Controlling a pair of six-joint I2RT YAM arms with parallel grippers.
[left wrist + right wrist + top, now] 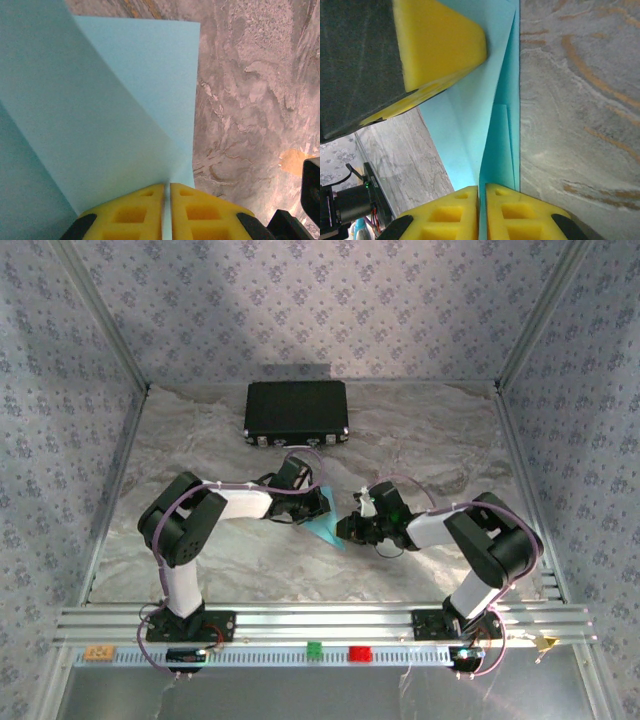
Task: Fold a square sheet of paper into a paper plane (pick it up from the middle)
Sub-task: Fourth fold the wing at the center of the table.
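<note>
The light-blue sheet of paper [326, 527] is folded into layers and held just above the marbled table [230, 550] at its middle, between both grippers. My left gripper [317, 508] comes in from the left and is shut on the sheet [100, 115]; its yellow fingertips [150, 200] pinch an upright fold. My right gripper [351, 528] comes in from the right and is shut on a creased edge of the sheet [470, 120] near the table. In the right wrist view the left gripper's yellow finger [437, 42] lies against the paper at the top left.
A black rectangular case [296, 412] lies at the back of the table. A small green block [314, 649], a red block [359, 653] and an orange tag [98, 652] sit on the front rail. Patterned walls close in the left, right and back sides.
</note>
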